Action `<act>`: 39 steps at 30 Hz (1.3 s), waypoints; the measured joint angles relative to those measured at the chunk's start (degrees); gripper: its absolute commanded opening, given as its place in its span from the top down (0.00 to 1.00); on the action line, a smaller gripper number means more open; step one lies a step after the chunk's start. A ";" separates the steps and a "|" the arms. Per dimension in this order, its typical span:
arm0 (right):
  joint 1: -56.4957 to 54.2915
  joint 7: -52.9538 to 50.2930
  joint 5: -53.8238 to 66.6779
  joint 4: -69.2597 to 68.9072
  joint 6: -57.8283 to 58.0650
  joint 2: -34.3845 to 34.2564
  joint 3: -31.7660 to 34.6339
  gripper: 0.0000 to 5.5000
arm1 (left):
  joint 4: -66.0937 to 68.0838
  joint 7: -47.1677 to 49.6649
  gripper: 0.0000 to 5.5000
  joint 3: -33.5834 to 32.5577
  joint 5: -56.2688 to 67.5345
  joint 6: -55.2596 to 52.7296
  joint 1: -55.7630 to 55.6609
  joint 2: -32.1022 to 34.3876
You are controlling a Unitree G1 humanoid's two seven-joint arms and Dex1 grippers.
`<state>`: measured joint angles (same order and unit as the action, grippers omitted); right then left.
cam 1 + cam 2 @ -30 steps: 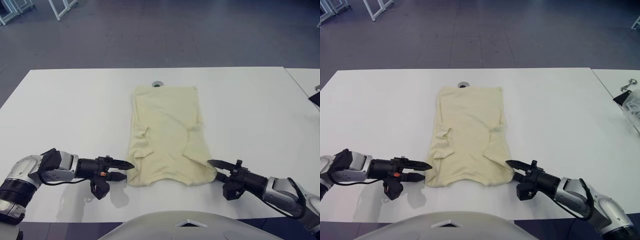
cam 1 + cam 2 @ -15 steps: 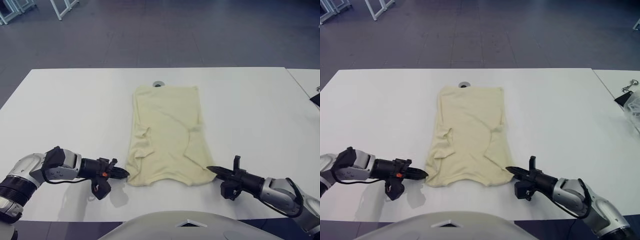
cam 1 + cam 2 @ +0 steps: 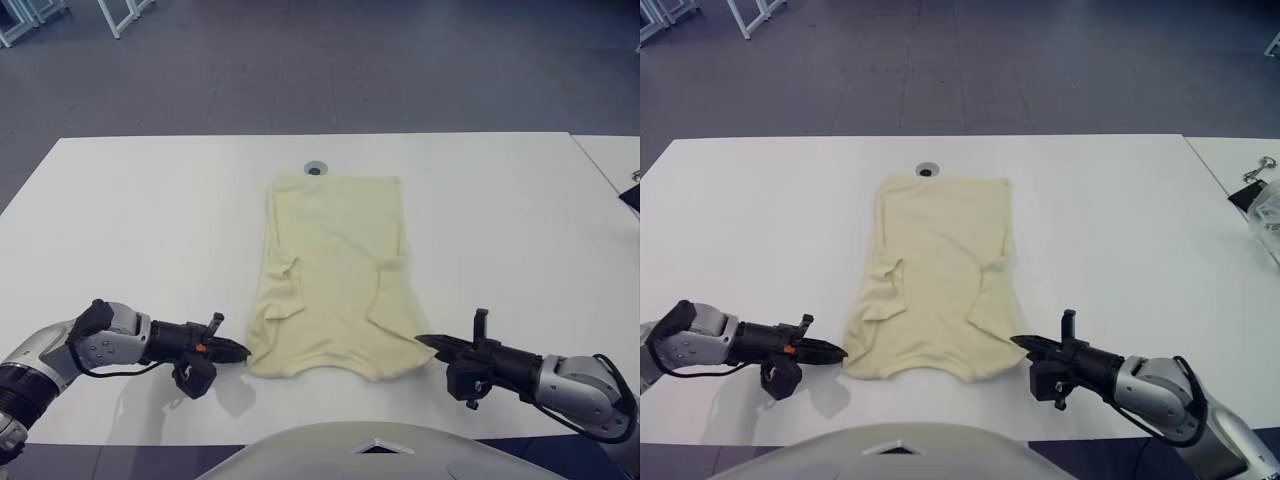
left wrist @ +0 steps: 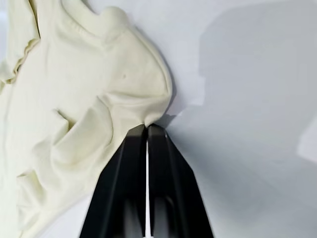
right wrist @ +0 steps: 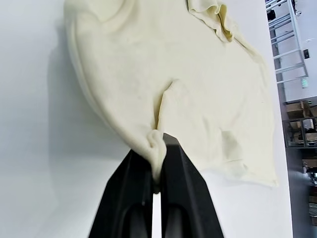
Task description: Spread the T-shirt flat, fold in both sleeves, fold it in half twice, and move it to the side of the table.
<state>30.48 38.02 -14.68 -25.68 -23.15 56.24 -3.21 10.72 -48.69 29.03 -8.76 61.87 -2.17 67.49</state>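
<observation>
A pale yellow T-shirt (image 3: 335, 270) lies lengthwise on the white table (image 3: 130, 220) with both sleeves folded in. Its collar end is toward the near edge. My left gripper (image 3: 243, 351) lies low on the table at the shirt's near left corner, shut on the fabric edge (image 4: 148, 119). My right gripper (image 3: 420, 341) is at the near right corner, shut on a small bunch of cloth (image 5: 154, 148). Both arms lie close to the table's front edge, pointing inward at the shirt.
A round metal grommet (image 3: 315, 168) is set in the table just beyond the shirt's far hem. Bare tabletop lies to the left and right of the shirt. A neighbouring table at the right holds some small items (image 3: 1260, 200).
Both grippers were open beside the near corners, then shut on the cloth. They have drawn back toward the front edge, pulling the shirt's near end slightly nearer and wider.
</observation>
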 measured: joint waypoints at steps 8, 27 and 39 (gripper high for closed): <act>-0.89 10.95 16.83 -7.73 14.31 2.12 2.49 1.00 | -6.99 -8.28 1.00 1.10 11.50 -4.23 0.48 2.47; 8.80 36.64 52.72 -19.48 48.30 11.15 22.46 1.00 | -35.79 -27.28 1.00 -8.07 50.88 -34.20 23.10 25.81; -23.40 30.83 50.04 -2.32 53.39 7.26 5.62 1.00 | -19.52 -36.98 1.00 -11.46 50.56 -58.70 -4.32 3.68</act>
<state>7.07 68.86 35.36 -27.99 30.23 63.49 2.40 -8.81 -85.66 17.57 41.80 3.17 -6.49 71.17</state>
